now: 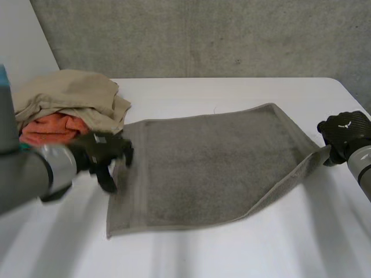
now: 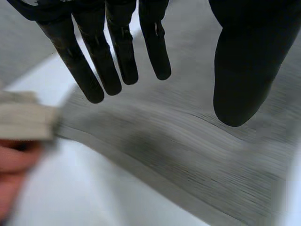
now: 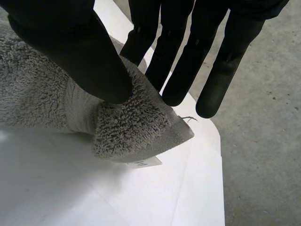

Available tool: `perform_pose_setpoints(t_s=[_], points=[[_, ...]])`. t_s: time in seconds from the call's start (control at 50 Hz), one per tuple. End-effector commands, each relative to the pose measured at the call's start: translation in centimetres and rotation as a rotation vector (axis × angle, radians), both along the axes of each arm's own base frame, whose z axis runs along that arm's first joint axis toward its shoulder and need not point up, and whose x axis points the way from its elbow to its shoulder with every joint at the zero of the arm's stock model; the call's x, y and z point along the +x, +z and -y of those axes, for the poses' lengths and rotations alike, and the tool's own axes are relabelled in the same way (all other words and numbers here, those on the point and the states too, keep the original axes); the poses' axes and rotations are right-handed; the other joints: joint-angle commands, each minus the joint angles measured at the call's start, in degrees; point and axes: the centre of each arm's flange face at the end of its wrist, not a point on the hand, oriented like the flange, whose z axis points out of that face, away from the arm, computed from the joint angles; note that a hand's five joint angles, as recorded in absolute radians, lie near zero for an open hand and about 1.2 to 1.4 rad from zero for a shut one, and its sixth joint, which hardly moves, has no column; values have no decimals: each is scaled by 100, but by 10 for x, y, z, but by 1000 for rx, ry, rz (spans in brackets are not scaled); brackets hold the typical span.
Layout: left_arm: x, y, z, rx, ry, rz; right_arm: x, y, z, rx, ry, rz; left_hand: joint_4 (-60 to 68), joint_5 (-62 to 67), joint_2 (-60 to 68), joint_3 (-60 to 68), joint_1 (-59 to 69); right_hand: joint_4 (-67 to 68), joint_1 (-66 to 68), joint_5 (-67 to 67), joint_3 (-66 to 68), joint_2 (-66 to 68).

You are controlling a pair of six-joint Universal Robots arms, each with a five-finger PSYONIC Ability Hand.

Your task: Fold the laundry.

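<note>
The grey towel (image 1: pixel 208 168) lies spread on the white table (image 1: pixel 243 249). The right hand (image 1: pixel 343 134) pinches its right corner between thumb and fingers (probably to draw a fold across); the left hand (image 1: pixel 104 153) hovers over the left edge, fingers released, holding nothing.

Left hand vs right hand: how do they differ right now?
Grip: the left hand has straight fingers and holds nothing; the right hand pinches the grey towel between thumb and fingers.
Place: the left hand is over the towel's edge next to the clothes pile; the right hand is at a corner on the opposite side.
Shared: both are black and at the same towel.
</note>
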Motion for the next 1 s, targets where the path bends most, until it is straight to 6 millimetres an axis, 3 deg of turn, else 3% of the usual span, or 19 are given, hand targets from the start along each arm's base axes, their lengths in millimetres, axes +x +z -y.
perform_pose_setpoints(t_s=[0.02,0.18,0.44,0.48,0.52,0.54,0.68,0.88,0.92,1.0], points=[[-1,-41,-32,22,-59,42,1,-4,0,15,5,-1,620,635,633,643,587,1141,1429,1144,1189,1241],[0,-55,-26,-68,-48,57,1,-5,-1,18,4,-2,604,618,616,626,571,1141,1429,1144,1189,1241],[-6,-86,-23,-9,-80,100,-1,-6,-1,21,-1,0,804,819,817,827,771,1141,1429,1144,1189,1241],[-7,-88,-20,-25,-79,106,-2,-6,-1,23,-4,5,1659,1673,1671,1681,1626,1141,1429,1144,1189,1241],[-7,-89,-19,-36,-75,112,-2,-6,-1,23,-8,10,3737,3751,3749,3759,3704,1141,1429,1144,1189,1241],[-6,-87,-15,-50,-58,112,-3,-5,-2,23,-14,12,4463,4478,4476,4486,4430,1141,1429,1144,1189,1241],[-2,-70,-16,-96,-37,115,-10,-1,-16,82,-15,-21,4471,4485,4483,4493,4438,1141,1429,1144,1189,1241],[23,-37,-55,15,-165,294,-54,-2,-82,434,208,-492,4471,4485,4483,4493,4438,1141,1429,1144,1189,1241],[25,-31,-55,21,-193,296,-58,0,-83,420,254,-548,4471,4485,4483,4493,4438,1141,1429,1144,1189,1241],[20,-23,-49,-17,-222,266,-52,1,-75,376,244,-464,4471,4485,4483,4493,4438,1141,1429,1144,1189,1241]])
